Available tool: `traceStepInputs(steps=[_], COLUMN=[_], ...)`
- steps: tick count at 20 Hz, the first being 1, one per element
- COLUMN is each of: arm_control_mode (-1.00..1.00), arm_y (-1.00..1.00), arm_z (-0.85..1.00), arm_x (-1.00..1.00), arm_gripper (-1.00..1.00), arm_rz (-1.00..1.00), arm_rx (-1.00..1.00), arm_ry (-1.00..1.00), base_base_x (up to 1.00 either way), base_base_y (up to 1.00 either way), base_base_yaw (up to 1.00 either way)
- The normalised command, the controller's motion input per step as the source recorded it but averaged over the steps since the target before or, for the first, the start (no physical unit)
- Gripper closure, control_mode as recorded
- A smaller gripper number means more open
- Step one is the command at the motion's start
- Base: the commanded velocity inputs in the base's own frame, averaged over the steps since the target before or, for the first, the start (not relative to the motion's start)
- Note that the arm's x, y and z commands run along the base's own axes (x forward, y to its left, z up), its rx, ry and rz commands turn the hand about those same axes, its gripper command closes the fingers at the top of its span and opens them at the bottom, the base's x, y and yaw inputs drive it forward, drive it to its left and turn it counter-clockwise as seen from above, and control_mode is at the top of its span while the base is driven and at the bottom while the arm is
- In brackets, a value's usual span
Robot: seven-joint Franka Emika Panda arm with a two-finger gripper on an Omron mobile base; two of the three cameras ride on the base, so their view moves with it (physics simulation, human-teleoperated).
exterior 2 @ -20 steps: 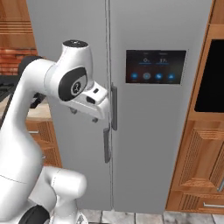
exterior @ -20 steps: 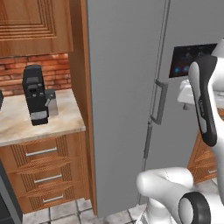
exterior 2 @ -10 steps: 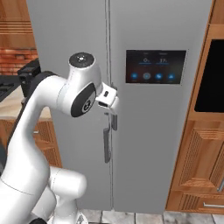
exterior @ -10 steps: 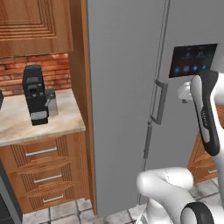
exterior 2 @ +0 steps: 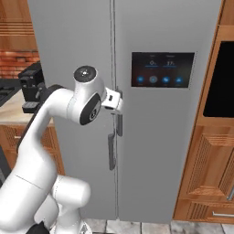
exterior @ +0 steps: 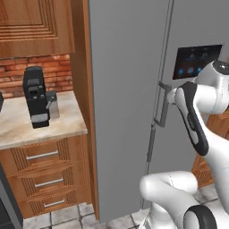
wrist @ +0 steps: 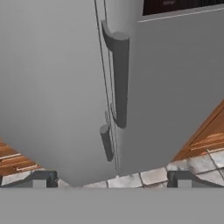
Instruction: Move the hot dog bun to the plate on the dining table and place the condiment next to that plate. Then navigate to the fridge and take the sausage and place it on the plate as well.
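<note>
My gripper (wrist: 111, 177), jaws wide apart (nothing held), faces the fridge (wrist: 57, 87); its right-door handle (wrist: 119, 78) runs vertically just ahead.

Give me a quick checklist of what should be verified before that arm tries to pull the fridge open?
1. Fridge doors shut, seam closed: ok.
2. Pincer open, nothing held: ok.
3. Pincer pointed at the right door handle: ok, handle sits just ahead in the hand view.
4. Fingers around the handle: not ok, not yet touching.
5. Display panel out of the arm's way: ok.
6. Sausage on a shelf inside: cannot tell, doors hide it.
</note>
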Motion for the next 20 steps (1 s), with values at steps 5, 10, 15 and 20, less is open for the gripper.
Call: traceStepInputs(steps=[5, 10, 15, 20], arm_control_mode=[-1.00, -1.00, -1.00, -1.00], arm_y=[0.00, -0.17, -0.17, -0.15], arm_z=[-0.46, -0.39, -0.22, -0.09], arm_x=[0.67, 0.71, 0.76, 0.80], arm_gripper=[-1.00, -1.00, -1.00, -1.00], arm_rz=[0.02, 0.03, 0.01, 0.02], arm_rx=[-0.07, 0.00, 0.00, 0.00], arm_ry=[-0.02, -0.06, -0.03, 0.00], base_base_x=[0.00, 0.00, 0.00, 0.00], base_base_y=[0.00, 0.00, 0.00, 0.00], base_base_yaw=[0.00, 0.00, 0.00, 0.00])
